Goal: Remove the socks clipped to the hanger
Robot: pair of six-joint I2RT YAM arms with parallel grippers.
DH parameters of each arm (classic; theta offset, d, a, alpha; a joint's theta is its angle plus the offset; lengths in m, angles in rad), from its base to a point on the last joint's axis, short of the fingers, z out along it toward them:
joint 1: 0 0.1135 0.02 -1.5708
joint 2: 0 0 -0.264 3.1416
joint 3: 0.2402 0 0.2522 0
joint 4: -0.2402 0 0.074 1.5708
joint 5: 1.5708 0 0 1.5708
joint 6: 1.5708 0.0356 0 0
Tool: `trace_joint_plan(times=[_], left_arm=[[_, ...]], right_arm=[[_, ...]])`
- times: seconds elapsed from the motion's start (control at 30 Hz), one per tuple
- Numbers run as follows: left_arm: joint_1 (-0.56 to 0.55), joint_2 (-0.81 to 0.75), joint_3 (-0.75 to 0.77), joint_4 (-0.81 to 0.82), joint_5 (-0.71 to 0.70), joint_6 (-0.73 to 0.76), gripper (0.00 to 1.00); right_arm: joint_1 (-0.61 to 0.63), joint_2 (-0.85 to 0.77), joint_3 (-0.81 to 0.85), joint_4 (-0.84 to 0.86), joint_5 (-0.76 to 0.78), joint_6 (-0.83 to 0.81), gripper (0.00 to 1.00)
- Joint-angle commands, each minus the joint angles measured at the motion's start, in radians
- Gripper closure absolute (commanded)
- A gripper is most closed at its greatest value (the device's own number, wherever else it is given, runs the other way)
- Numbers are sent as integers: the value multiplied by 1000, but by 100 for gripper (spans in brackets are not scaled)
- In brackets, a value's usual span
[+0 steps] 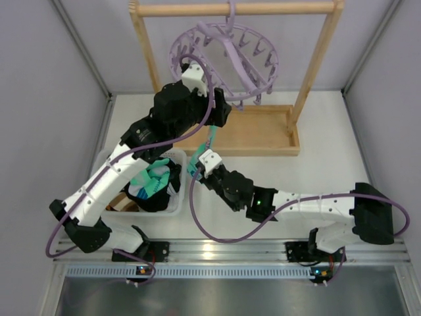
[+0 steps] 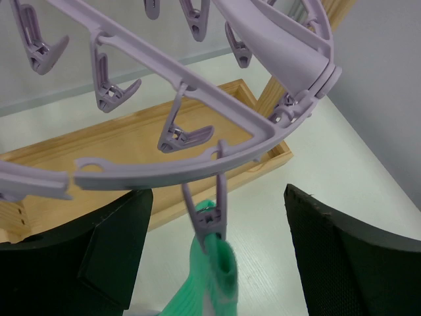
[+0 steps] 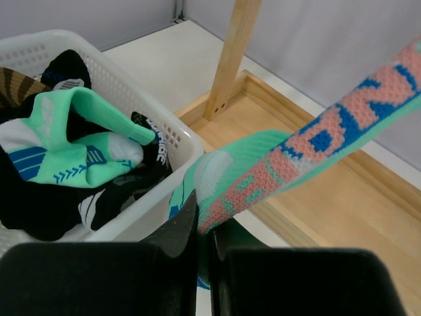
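The lavender hanger hangs by its hook from the wooden rack's top bar. One mint-teal sock with pink and blue marks dangles from a clip peg on the ring. My left gripper is open, one finger on each side of that peg and not touching it. My right gripper is shut on the lower end of the same sock, which stretches tight up to the peg. The other pegs I can see are bare.
A white basket at the left holds several socks, mint-teal and black. The wooden rack has a tray base and two upright posts behind the arms. Grey walls enclose the table on three sides.
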Motion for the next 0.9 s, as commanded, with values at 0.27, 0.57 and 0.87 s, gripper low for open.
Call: trace_joint_plan(times=[0.27, 0.57, 0.87], left_arm=[[3, 46, 2, 120, 15, 3, 21], [3, 28, -29, 160, -5, 22, 34], [4, 14, -51, 191, -7, 42, 37]], right_arm=[[1, -60, -46, 80, -122, -1, 100], [2, -59, -57, 95, -175, -4, 100], [2, -76, -103, 115, -219, -1, 100]])
